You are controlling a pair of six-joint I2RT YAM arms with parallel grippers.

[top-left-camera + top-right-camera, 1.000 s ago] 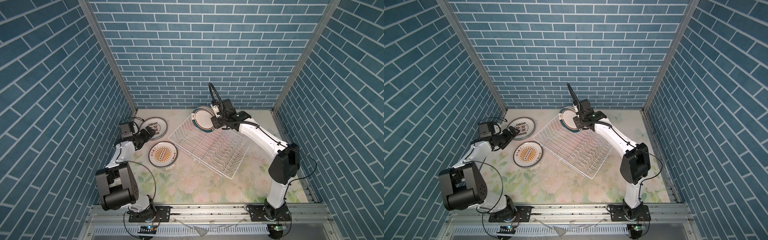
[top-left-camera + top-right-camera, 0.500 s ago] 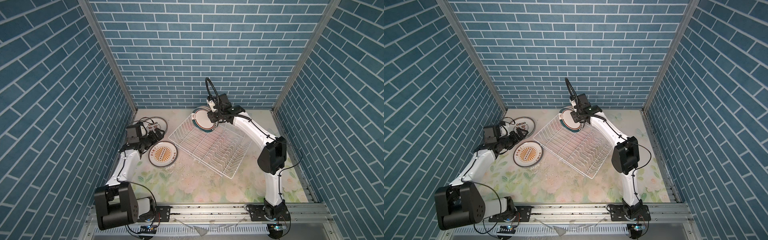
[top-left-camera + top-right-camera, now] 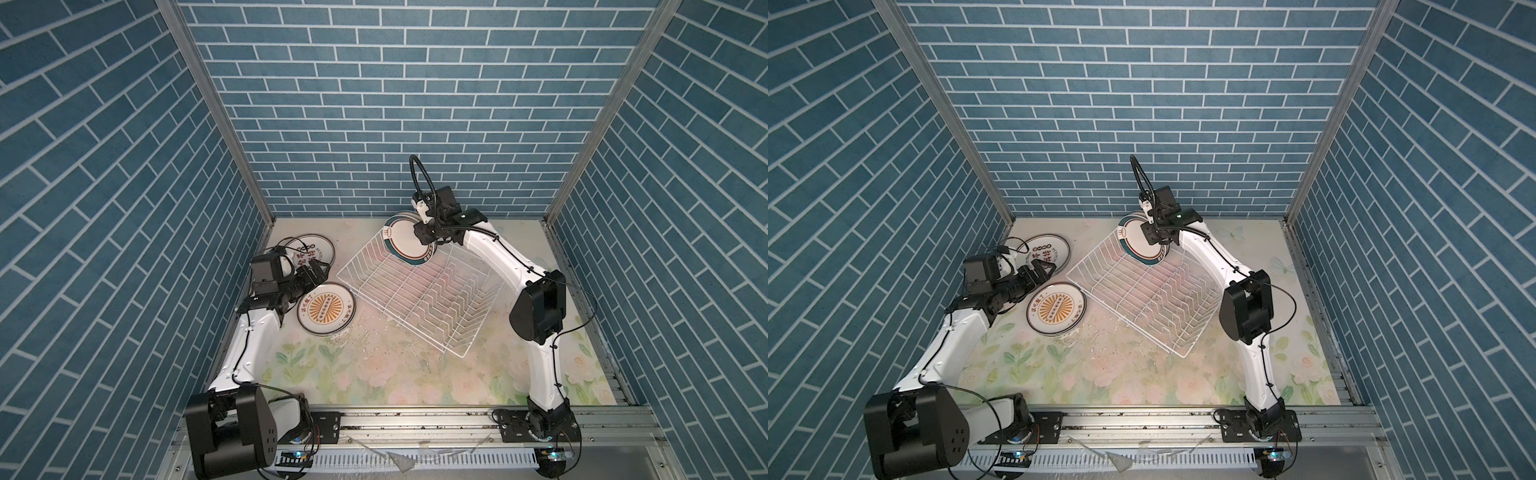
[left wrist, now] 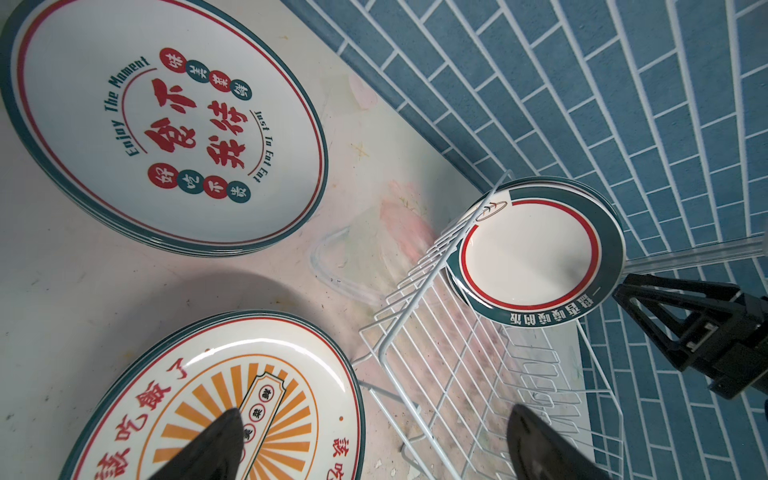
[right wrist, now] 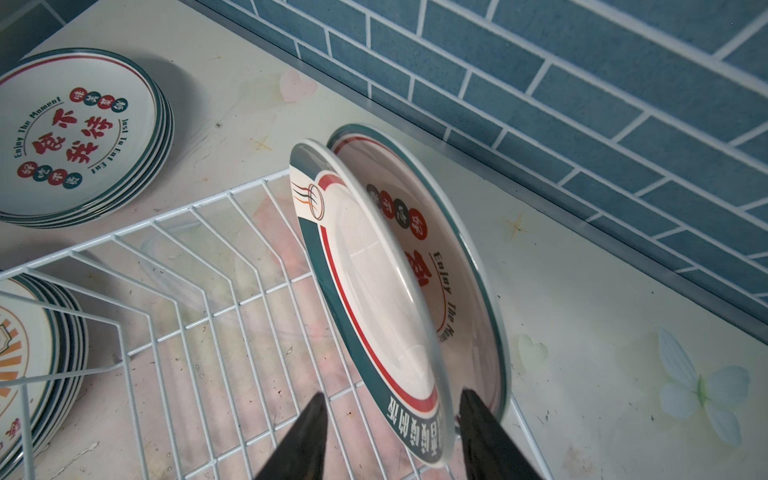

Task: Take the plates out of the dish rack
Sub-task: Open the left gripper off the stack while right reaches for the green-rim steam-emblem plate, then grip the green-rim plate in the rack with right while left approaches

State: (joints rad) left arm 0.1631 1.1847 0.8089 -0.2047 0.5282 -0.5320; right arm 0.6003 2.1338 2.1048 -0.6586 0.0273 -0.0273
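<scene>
Left wrist view looks down past the left gripper, whose jaws stand wide apart with nothing between them, poised over the sunburst stack and the near edge of the dish rack. In both top views the character-print stack lies flat on the table just beyond that gripper, toward the back wall, so most of the plates are judged already unloaded.

Rightward, the dish rack is bare except at its far corner, where two plates stand on edge: the green-banded plate in front and the lettered plate close behind it. The right gripper straddles the front plate's rim. One finger sits in the slot between the two plates, the other stands off the plate's face with a gap showing, so nothing is clamped yet.

The step in hand looks like picking this plate. The next move calls for pinching the rim firmly, lifting straight up clear of the divider wires without dragging the lettered plate, then carrying it toward the stacks.
</scene>
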